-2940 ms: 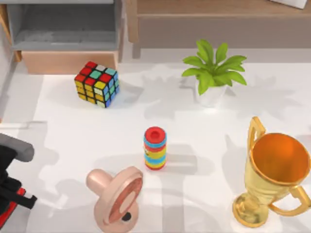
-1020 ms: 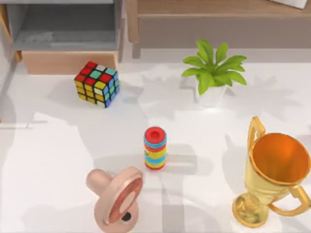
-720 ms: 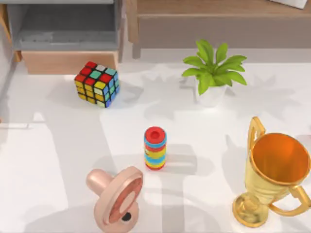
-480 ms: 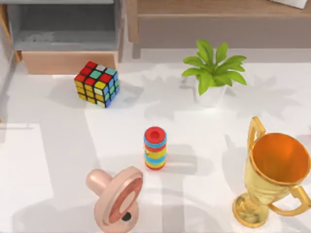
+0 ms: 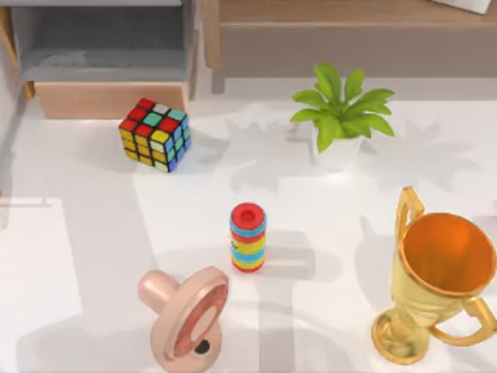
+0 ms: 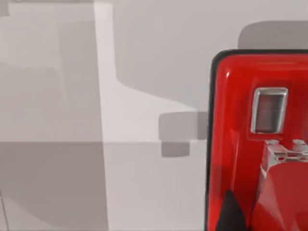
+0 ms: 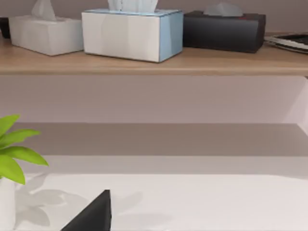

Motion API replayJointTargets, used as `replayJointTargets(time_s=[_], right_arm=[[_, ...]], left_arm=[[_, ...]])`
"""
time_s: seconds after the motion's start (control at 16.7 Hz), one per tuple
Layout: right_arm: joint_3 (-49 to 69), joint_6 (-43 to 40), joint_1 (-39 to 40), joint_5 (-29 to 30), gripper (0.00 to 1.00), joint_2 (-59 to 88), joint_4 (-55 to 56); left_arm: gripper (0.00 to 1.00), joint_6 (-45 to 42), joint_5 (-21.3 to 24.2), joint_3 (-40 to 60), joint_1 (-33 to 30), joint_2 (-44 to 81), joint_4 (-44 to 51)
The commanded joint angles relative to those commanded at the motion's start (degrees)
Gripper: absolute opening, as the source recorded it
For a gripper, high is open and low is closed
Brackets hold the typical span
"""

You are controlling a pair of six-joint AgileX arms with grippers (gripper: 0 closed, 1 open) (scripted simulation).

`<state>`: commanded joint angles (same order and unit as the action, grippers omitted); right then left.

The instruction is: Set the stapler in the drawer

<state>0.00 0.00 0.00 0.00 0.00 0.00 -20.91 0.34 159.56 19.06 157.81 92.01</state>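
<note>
The red stapler (image 6: 257, 144) looms close in the left wrist view, hanging above the white table with its shadow below. My left gripper (image 6: 231, 214) is shut on it, one dark fingertip showing against the red body. The drawer (image 5: 109, 99) stands open at the table's far left, with a tan front panel and a grey floor. My right gripper (image 7: 91, 216) shows as a dark tip low in the right wrist view, facing the brown shelf.
A puzzle cube (image 5: 154, 134) sits just in front of the drawer. A striped ring stack (image 5: 248, 237) stands mid-table, a pink fan (image 5: 186, 315) near the front, a gold trophy (image 5: 439, 276) at front right, a potted plant (image 5: 339, 116) at back right. Tissue boxes (image 7: 132, 33) line the shelf (image 5: 349, 31).
My left gripper and the stapler, earlier at the top view's lower left edge, have left that view. The arm's shadow has slid across the left of the table.
</note>
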Motion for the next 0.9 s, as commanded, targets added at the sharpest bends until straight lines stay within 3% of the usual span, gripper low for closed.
replayJointTargets(time_s=[0.54, 0.9], right_arm=[[0.0, 0.0, 0.0, 0.0, 1.0, 0.0, 0.0], [0.0, 0.0, 0.0, 0.0, 1.0, 0.0, 0.0]], left_arm=[[0.0, 9.48, 5.93, -4.8, 1.7, -4.38, -4.05], [0.0, 1.72, 1.56, -7.28, 0.49, -2.79, -5.14]])
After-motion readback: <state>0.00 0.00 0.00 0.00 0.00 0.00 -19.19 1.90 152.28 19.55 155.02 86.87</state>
